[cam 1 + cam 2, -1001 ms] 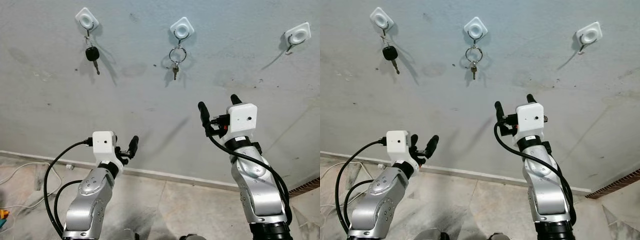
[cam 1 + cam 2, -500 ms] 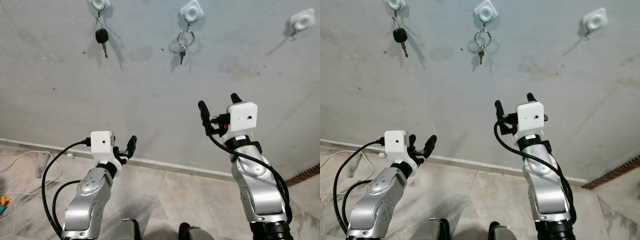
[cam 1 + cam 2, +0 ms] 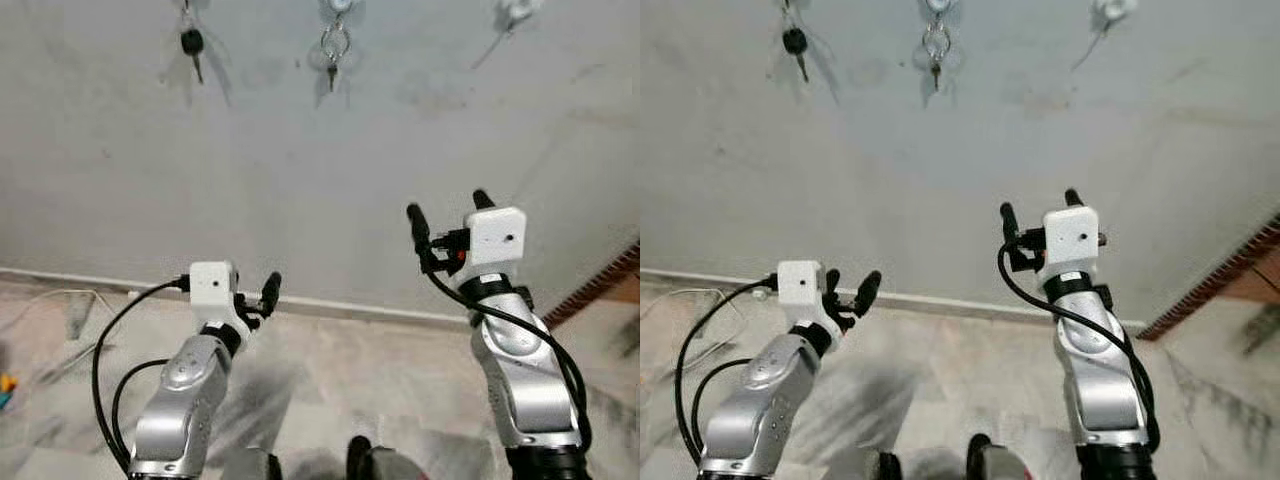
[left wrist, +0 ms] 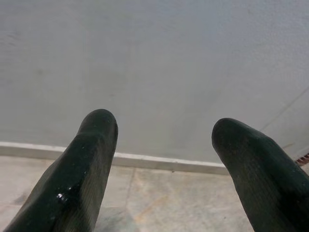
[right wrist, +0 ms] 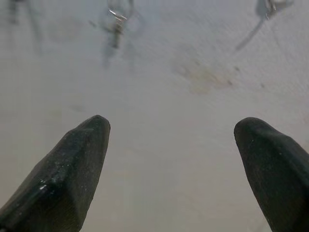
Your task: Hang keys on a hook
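I face the grey wall (image 3: 300, 170). My right gripper (image 3: 447, 210) is raised near it, fingers apart and empty; my left gripper (image 3: 258, 295) sits lower, also apart. The ring of keys (image 3: 333, 47) already hangs from the middle hook, so both arms idle.

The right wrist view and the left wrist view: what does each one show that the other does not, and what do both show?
The right wrist view shows a key ring hanging on the wall and part of a hook. The left wrist view shows the white skirting board and the tiled floor. Both show the grey wall between two open black gripper fingers, holding nothing.
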{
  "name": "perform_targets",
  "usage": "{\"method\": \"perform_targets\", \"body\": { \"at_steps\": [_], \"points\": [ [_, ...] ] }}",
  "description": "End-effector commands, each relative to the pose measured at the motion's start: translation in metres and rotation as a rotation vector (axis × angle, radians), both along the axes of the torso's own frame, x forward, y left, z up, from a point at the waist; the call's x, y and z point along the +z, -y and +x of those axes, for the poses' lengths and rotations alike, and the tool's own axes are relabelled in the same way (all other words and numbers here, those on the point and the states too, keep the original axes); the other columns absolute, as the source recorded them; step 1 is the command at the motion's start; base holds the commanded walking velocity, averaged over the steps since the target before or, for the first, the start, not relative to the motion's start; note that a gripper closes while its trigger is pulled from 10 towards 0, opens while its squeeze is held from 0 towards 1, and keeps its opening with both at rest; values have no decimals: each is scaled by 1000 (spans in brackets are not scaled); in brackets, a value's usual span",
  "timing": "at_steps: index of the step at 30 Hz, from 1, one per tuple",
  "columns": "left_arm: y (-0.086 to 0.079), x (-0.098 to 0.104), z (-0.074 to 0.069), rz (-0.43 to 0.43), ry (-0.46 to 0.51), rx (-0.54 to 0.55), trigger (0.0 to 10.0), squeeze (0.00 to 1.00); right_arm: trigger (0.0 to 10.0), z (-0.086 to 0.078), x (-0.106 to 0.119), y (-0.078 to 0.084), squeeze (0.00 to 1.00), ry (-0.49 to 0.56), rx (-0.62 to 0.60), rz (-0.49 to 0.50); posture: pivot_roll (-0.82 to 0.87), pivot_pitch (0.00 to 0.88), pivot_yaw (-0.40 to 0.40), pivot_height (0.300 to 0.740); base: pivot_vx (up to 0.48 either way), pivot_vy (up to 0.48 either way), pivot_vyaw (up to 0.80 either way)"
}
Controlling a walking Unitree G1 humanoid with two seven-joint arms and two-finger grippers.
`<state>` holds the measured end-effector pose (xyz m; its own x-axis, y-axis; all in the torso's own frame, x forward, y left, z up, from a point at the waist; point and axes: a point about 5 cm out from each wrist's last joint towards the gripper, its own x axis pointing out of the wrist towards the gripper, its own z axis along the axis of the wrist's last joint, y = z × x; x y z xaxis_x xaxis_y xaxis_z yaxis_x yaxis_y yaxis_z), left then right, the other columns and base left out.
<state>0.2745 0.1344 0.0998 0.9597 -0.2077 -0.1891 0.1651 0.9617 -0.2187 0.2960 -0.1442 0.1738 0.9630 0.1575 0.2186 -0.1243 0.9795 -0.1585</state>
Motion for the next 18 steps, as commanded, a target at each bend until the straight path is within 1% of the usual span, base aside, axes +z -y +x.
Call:
{"method": "perform_targets", "body": {
  "at_steps": [1, 18],
  "points": [
    [-1, -1, -2, 6, -8, 9, 10000, 0, 10000, -1, 4, 2, 0, 18, -6, 1, 10, 156, 20, 740, -330, 0, 0],
    [-1, -2, -1, 10, -13, 2, 10000, 0, 10000, -1, 3, 2, 0, 12, -7, -3, 6, 152, 16, 740, -330, 0, 0]
  ]
}}
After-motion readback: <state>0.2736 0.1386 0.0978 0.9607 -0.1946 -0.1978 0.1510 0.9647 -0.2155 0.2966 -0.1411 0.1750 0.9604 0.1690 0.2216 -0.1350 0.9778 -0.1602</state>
